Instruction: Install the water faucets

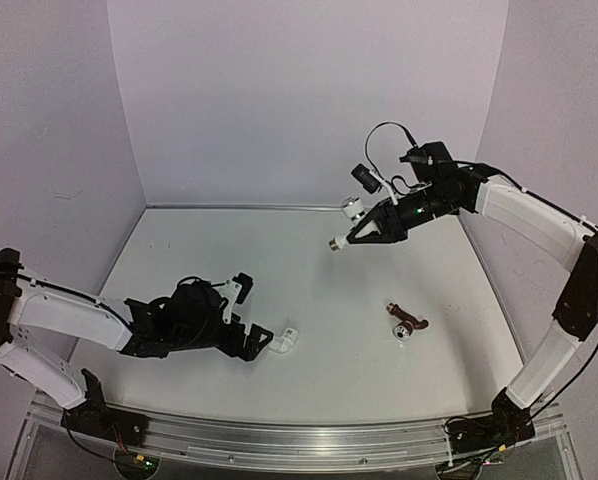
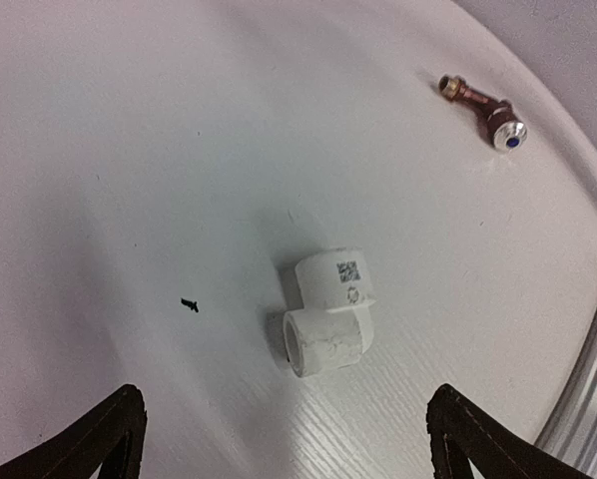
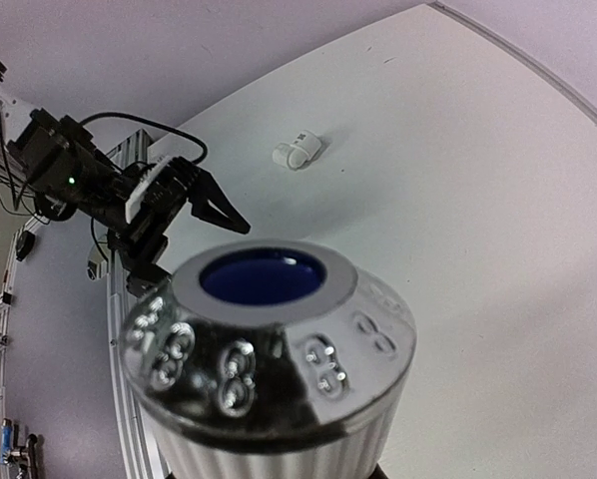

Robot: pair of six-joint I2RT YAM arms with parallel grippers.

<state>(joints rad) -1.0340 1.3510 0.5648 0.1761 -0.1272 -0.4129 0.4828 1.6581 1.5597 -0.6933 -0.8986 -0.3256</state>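
Observation:
My right gripper [image 1: 362, 231] is shut on a white water faucet [image 1: 349, 212] and holds it high above the back of the table, threaded end [image 1: 336, 243] pointing down-left. In the right wrist view its silvery knob with a blue centre [image 3: 264, 329] fills the frame and hides the fingers. A second faucet, dark red with a silvery blue-centred knob [image 1: 407, 322], lies on the table at the right; it also shows in the left wrist view [image 2: 483, 108]. My left gripper [image 1: 255, 315] is open and low, its fingers [image 2: 114, 434] apart just short of a white elbow fitting [image 2: 328, 311].
The elbow fitting [image 1: 284, 339] lies near the front middle of the white table [image 1: 309, 280] and shows small in the right wrist view [image 3: 297, 151]. A metal rail [image 1: 299, 445] runs along the near edge. A tiny black speck [image 2: 189, 304] lies left of the fitting.

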